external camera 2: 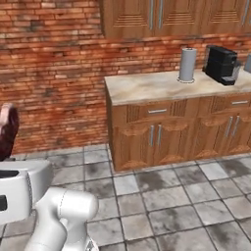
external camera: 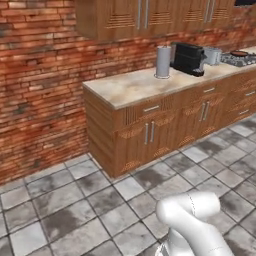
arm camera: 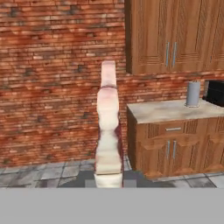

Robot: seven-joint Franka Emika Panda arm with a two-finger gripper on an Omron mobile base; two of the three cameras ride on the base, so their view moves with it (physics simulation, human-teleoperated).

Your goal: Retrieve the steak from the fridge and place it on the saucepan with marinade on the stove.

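Note:
The steak, a pale pink slab with dark red edges, is seen edge-on in the hand view. It stands up from between the fingertips of my gripper, which is shut on its lower end. In the right base view the steak shows at the far left edge, above the arm. Far off at the right end of the counter lies the dark stove, and on it sits the saucepan with a reddish inside. The fridge is out of view.
A wooden counter with drawers and doors runs along the brick wall. A grey cylinder and a black coffee machine stand on it. Wooden wall cabinets hang above, and grey floor tiles lie between me and the counter.

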